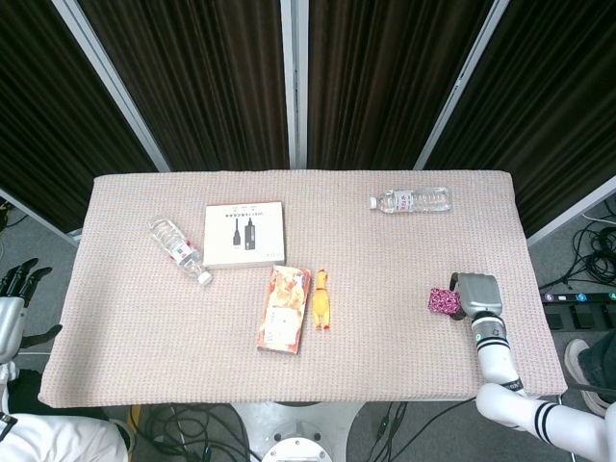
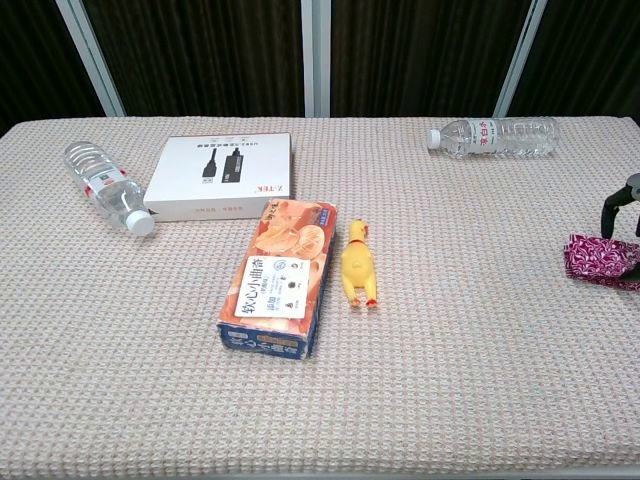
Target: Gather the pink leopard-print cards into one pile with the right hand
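The pink leopard-print cards [image 1: 442,300] lie as one small heap near the table's right edge, showing in the chest view as a pink patch [image 2: 600,261] at the far right. My right hand [image 1: 477,293] sits palm-down just right of the heap and covers its right part. In the chest view only two dark fingers show, one arched above the cards with a gap under it; the other fingers are out of frame. My left hand [image 1: 17,280] hangs off the table's left side, fingers spread and holding nothing.
A clear water bottle [image 1: 412,200] lies at the back right. An orange snack box [image 1: 283,309] and a yellow rubber chicken [image 1: 321,299] lie mid-table. A white product box [image 1: 244,234] and a second bottle [image 1: 179,249] lie at the left.
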`<state>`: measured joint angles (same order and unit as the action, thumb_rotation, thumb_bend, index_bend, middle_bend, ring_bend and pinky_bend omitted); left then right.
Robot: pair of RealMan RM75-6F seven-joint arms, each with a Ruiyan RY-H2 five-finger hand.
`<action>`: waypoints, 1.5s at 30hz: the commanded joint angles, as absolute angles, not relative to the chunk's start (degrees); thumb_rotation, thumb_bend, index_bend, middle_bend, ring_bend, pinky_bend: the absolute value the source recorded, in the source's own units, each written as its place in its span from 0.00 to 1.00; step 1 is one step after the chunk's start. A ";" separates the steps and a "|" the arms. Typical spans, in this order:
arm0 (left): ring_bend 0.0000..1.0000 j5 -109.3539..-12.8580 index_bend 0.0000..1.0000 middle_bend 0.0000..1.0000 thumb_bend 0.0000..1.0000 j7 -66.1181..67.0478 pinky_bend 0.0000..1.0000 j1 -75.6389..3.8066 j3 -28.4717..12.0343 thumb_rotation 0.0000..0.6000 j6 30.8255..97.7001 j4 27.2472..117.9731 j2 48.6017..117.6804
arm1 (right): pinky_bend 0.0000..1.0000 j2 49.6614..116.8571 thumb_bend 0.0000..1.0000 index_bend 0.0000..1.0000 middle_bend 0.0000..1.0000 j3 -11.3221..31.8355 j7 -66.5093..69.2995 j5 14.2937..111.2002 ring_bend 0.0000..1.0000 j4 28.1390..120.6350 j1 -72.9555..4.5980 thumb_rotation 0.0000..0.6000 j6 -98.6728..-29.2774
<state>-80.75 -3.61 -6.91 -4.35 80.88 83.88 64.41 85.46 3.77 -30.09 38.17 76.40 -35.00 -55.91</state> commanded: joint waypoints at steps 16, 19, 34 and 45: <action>0.13 -80.75 0.22 0.19 0.00 -3.99 0.30 -6.81 -4.19 1.00 80.78 83.44 64.62 | 1.00 86.16 0.00 0.46 1.00 4.83 -31.32 37.69 1.00 75.07 -34.28 1.00 -54.96; 0.13 -80.80 0.22 0.19 0.00 -4.05 0.30 -6.78 -4.18 1.00 80.85 83.40 64.58 | 1.00 86.21 0.00 0.46 1.00 4.98 -31.56 37.54 1.00 75.14 -34.25 1.00 -54.74; 0.13 -80.65 0.22 0.19 0.00 -4.01 0.30 -6.88 -4.17 1.00 80.52 83.11 64.76 | 1.00 86.91 0.00 0.46 1.00 5.30 -32.24 37.17 1.00 74.54 -33.77 1.00 -54.36; 0.13 -80.52 0.22 0.19 0.00 -4.38 0.30 -6.71 -4.14 1.00 80.54 82.71 64.73 | 1.00 87.86 0.00 0.46 1.00 5.74 -33.02 37.33 1.00 74.56 -33.82 1.00 -54.93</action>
<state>-80.52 -4.39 -6.72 -4.14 80.54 82.71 64.73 87.85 5.73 -33.01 37.34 74.57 -33.81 -54.92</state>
